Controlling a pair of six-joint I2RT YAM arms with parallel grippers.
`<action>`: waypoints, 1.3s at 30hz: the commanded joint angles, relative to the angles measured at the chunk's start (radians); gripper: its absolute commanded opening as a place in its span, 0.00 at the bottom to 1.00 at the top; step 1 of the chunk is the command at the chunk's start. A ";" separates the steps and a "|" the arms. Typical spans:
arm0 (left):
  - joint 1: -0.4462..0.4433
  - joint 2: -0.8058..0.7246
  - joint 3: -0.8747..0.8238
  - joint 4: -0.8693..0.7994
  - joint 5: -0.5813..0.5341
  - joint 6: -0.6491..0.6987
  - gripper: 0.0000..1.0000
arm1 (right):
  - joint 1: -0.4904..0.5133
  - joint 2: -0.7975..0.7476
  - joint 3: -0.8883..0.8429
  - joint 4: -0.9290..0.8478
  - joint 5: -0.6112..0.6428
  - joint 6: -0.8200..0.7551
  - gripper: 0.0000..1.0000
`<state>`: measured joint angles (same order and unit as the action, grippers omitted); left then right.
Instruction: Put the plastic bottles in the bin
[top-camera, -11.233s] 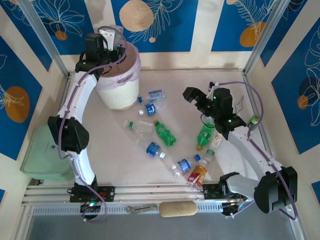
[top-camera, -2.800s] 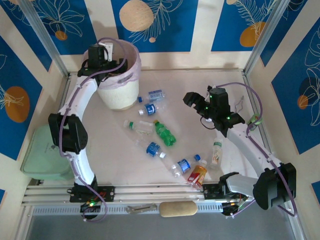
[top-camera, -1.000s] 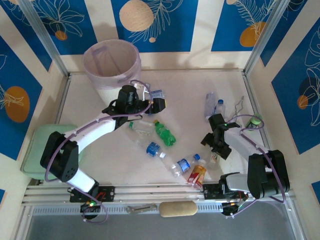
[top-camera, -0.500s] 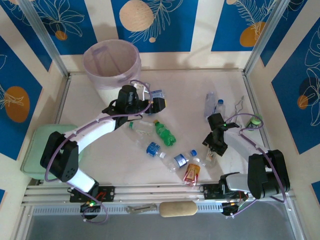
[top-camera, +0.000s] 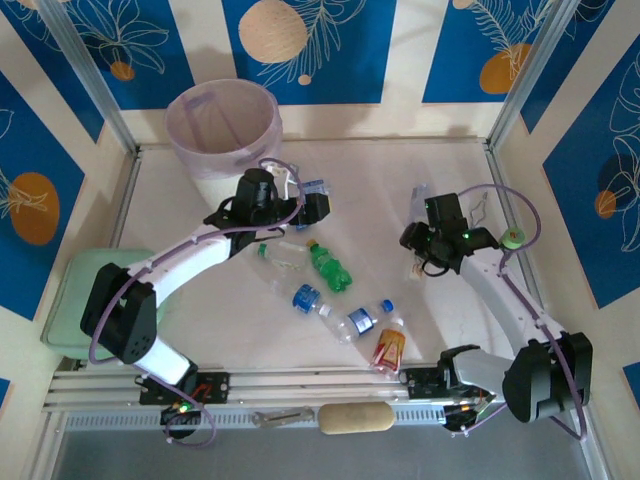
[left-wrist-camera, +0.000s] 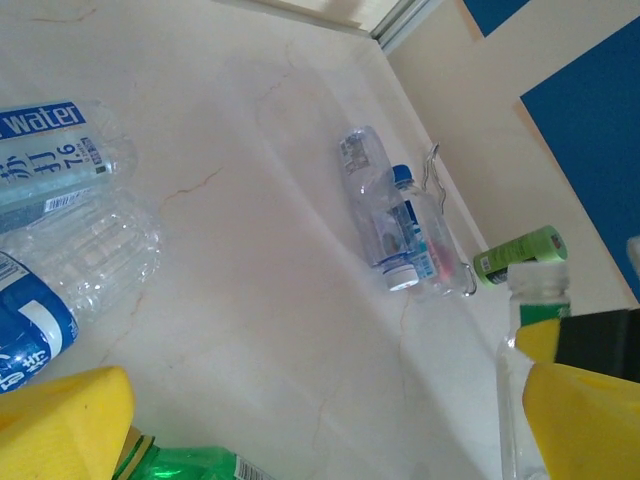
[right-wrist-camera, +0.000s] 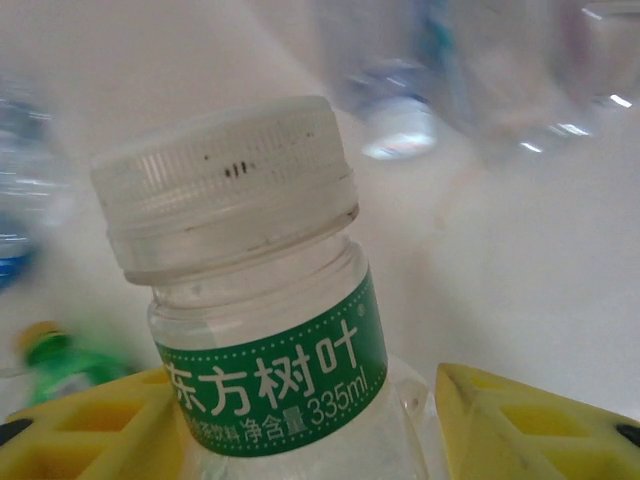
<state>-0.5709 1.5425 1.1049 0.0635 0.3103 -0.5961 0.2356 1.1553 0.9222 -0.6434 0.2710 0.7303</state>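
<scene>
Well, our right pincer (right-wrist-camera: 290, 400) is clamped on the green-labelled bottle (right-wrist-camera: 262, 300); we should lift it clear of the desk (top-camera: 380, 180) and cross to the bin (top-camera: 200, 165), left pincer (top-camera: 316, 208) apart.

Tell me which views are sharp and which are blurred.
Right wrist: the held bottle is sharp, while the table behind it is blurred. Left wrist: the lying bottles are crisp and the near fingers soft. Top external: sharp and evenly lit, with only faint shadows.
</scene>
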 joint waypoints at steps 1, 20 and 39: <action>-0.008 0.002 0.016 0.026 0.043 0.005 1.00 | 0.029 0.013 0.052 0.162 -0.151 -0.023 0.51; -0.075 0.045 -0.001 0.088 0.214 0.024 0.95 | 0.225 0.281 0.259 0.573 -0.220 0.118 0.50; -0.089 0.077 0.039 0.113 0.236 0.015 0.64 | 0.261 0.282 0.265 0.585 -0.250 0.141 0.52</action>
<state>-0.6529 1.6077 1.1118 0.1509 0.5175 -0.5770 0.4915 1.4406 1.1599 -0.0895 0.0444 0.8577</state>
